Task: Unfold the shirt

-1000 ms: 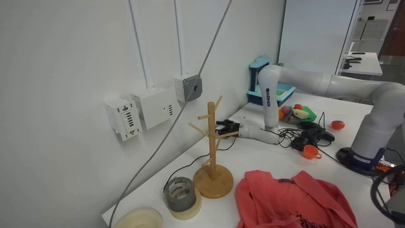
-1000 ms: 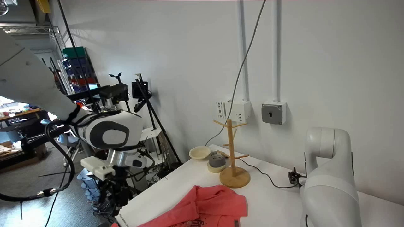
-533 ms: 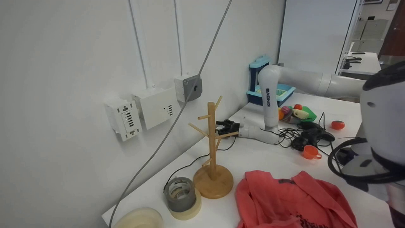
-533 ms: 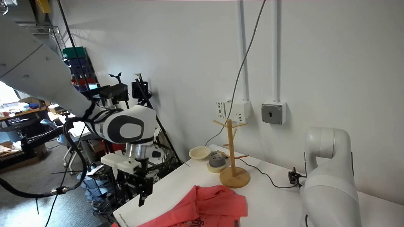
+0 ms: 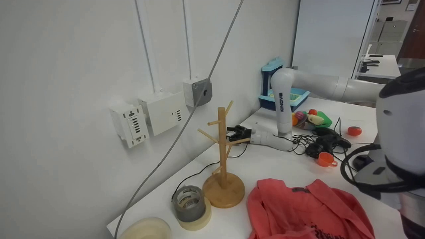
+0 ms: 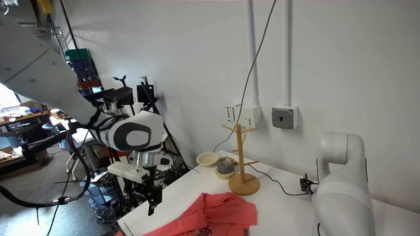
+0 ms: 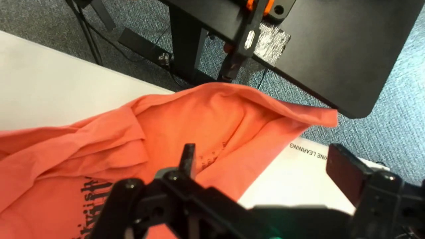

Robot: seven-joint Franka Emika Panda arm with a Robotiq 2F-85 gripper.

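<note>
Near the shirt (image 7: 172,132) | arm (image 6: 65,88) slanted down — pincer (image 7: 266,162) spread wide, gripping nothing | height unclear

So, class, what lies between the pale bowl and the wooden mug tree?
A grey tape roll, resting on a cream roll; that shows in both exterior views.

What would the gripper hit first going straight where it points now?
Probably the shirt, or bare table beside it: in the wrist view, the open gripper spans their border. Depth is unclear.
</note>
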